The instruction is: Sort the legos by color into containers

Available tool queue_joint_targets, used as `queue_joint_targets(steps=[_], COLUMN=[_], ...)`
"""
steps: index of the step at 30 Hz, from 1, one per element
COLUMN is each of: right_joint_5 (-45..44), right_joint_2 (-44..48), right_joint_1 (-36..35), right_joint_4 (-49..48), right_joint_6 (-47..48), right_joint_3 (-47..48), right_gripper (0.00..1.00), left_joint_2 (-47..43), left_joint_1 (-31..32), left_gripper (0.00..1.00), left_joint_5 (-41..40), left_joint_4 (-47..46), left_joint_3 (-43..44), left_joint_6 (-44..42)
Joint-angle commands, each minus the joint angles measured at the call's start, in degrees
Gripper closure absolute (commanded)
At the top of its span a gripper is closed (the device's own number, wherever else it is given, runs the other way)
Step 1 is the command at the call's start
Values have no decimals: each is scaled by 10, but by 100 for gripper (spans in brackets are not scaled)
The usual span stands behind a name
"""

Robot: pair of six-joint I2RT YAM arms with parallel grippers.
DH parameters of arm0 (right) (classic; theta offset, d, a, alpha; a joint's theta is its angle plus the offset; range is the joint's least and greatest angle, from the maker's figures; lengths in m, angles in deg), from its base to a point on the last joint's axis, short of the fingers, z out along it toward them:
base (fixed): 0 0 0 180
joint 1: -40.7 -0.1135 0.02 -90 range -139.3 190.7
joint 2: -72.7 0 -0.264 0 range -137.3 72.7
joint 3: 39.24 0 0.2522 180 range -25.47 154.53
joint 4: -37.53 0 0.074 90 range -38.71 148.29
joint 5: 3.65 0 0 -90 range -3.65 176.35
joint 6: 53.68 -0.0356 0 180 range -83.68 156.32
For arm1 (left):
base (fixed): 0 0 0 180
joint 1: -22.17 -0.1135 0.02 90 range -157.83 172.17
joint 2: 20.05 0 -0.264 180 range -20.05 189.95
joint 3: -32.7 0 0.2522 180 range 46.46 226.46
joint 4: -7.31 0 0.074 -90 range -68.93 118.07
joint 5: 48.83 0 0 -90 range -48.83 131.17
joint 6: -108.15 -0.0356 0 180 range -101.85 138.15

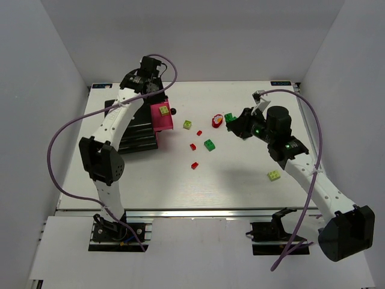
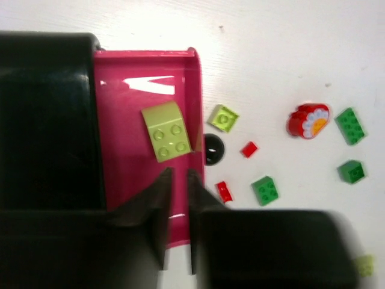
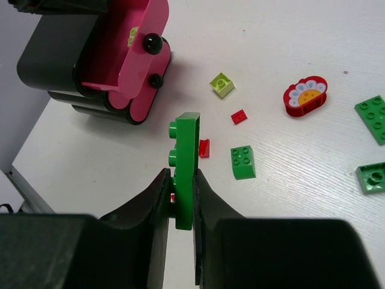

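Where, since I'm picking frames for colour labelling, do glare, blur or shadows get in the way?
Left wrist view: a white glare streak on the pink box floor, the table washed out at the top, the left end effector blurred. Right wrist view: the green brick in the right end effector is sharp, colours clean. Top external view: even light, only faint shadows.

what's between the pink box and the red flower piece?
A small lime brick and a tiny red brick lie there; clearest in the left wrist view.

Lab: white-walled robot test enclosure (image 1: 198, 36)
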Motion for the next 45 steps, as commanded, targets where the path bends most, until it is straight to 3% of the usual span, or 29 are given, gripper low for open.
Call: queue_joint_targets(steps=[1,3,5,6,7,10,17,21,25,29,38,41,45], right_joint_5=[8,-4,-29,-39,-53,-90,-69,-90,-98,-98,-103,-99,-83], right_joint_2=[2,-13,-30,-54,-68,-107,-146,-190,-218,-264,-314,-331,-331], right_joint_1=[11,17,23,24,24,24,24,27,38,46,55,57,68], right_joint_4=[-27,-27,-19,-16,14,46,72,85,101,123,129,137,147], right_joint_6=[41,91,139,164,204,282,307,322,340,354,368,369,365], right_joint_3=[-4,-2,5,8,20,38,48,54,58,65,64,71,77], right_gripper=[100,100,100,100,100,100,100,100,100,100,100,80,61], left_joint_2=[-92,-150,-200,-252,-277,-341,-341,-262,-182,-110,12,36,57], left_joint_1=[1,1,1,1,1,6,54,117,163,186,205,205,199], left_gripper=[84,91,91,87,77,59,44,41,36,32,28,26,25], left_joint_5=[61,145,238,268,291,347,354,298,151,58,-19,-42,-69], left_joint_4=[-49,-102,-175,-201,-226,-282,-294,-253,-198,-166,-170,-177,-186], left_joint_3=[-45,-88,-185,-222,-288,-374,-414,-369,-307,-234,-145,-140,-139], left_joint_6=[-19,-43,-60,-72,-75,-72,-75,-79,-76,-74,-90,-101,-112])
